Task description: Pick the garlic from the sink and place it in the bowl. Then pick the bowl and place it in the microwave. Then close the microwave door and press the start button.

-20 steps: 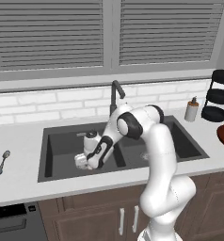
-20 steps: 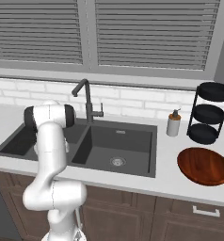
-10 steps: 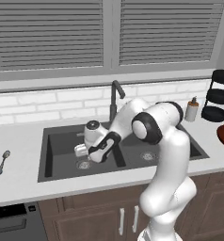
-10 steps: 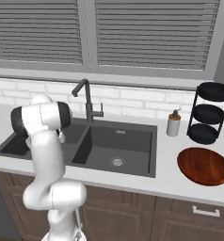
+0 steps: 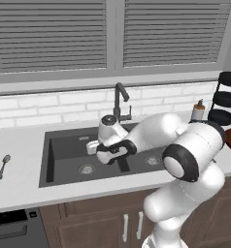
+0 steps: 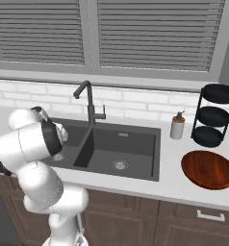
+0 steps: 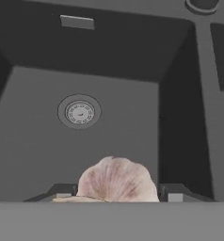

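Observation:
Between the two dark fingertips point(image 7: 175, 192) sits the whitish-pink garlic point(image 7: 116, 181), and my gripper point(image 7: 116, 192) is shut on it. It hangs above the floor of the left basin of the dark grey sink point(image 7: 132, 122), with the round steel drain point(image 7: 79, 112) below. Seen from the left base, my gripper point(image 5: 94, 147) is over the left basin of the sink point(image 5: 64, 150). The reddish-brown wooden bowl point(image 6: 209, 169) lies on the counter right of the sink point(image 6: 131, 149). The microwave is out of view.
A tall dark faucet point(image 6: 87, 98) stands behind the divider between the basins. A soap bottle point(image 6: 177, 126) and a black tiered rack point(image 6: 212, 115) stand behind the bowl. A spoon point(image 5: 2, 167) lies on the counter left of the sink.
The hand has risen a little over the left basin with the garlic in it. The elbow has swung out toward the cameras.

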You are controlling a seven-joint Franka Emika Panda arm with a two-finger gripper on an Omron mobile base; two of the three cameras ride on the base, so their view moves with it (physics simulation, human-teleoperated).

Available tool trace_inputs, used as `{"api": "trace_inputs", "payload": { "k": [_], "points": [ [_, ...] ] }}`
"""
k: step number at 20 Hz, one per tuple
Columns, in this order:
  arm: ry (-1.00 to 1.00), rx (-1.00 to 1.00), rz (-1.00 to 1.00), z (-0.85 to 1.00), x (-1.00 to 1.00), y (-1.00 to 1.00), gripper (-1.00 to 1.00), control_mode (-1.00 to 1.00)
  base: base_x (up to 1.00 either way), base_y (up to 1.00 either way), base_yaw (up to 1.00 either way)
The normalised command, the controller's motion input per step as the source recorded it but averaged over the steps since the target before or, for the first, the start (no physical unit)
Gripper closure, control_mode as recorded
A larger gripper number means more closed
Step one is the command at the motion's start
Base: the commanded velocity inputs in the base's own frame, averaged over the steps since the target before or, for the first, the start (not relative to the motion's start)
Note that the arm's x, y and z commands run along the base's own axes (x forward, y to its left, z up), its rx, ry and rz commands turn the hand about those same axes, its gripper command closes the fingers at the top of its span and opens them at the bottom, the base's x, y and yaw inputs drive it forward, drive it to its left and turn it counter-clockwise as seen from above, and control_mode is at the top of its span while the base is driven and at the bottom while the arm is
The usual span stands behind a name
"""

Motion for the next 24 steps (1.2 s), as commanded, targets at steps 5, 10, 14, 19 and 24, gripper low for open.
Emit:
{"api": "trace_inputs", "payload": {
  "k": [5, 10, 14, 19, 24],
  "points": [
    [-0.05, 0.0, -0.03, 0.75, -0.66, -0.66, 1.0, -1.0, 0.0, 0.0, 0.0],
    [-0.02, 0.0, -0.07, 0.65, -0.52, -0.82, 1.0, -1.0, 0.0, 0.0, 0.0],
    [0.0, 0.0, -0.11, 0.69, -0.08, -1.0, 1.0, -1.0, 0.0, 0.0, 0.0],
    [0.0, 0.0, -0.11, 0.52, 0.0, -1.0, 1.0, -1.0, 0.0, 0.0, 0.0],
    [0.0, 0.0, -0.1, 0.23, 0.0, -1.0, 1.0, -1.0, 0.0, 0.0, 0.0]
  ]
}}
